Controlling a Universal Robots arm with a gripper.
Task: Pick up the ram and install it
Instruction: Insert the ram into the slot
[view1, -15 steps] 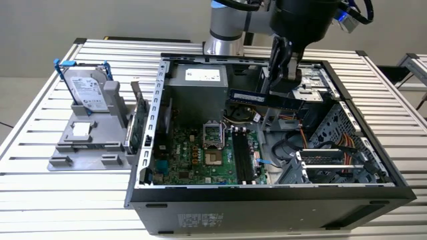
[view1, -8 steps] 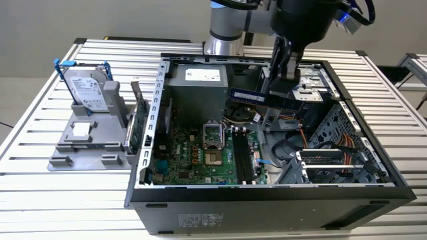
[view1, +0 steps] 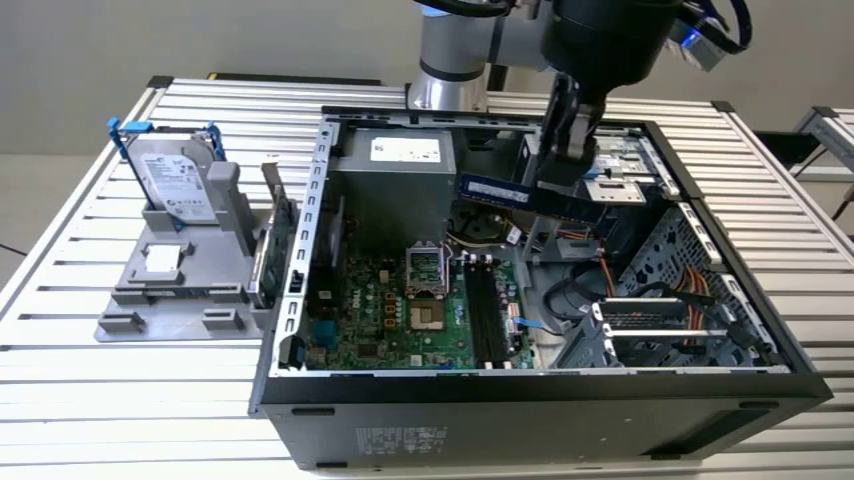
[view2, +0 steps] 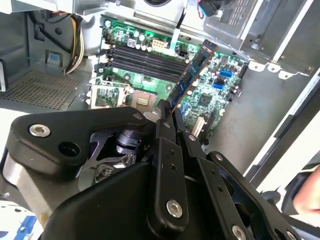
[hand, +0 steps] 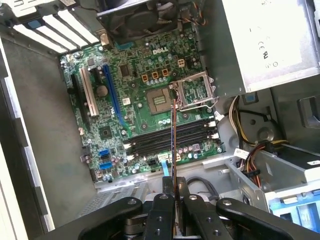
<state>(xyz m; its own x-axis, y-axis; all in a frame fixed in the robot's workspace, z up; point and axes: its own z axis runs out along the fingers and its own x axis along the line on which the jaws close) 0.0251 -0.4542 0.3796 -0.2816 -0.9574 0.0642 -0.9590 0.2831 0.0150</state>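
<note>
The ram (view1: 501, 192) is pinched between the closed fingers of our gripper (view1: 563, 180), sticking out past the fingertips, in the air over the open case. Below the hand lie the black memory slots (hand: 150, 142) (all unfilled, it seems). We judge this the carrying step. Seating calls for turning the stick, which now lies crosswise, along a slot.

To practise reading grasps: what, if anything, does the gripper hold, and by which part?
The ram, pinched between the fingers at its upper edge, nearer one end.
</note>
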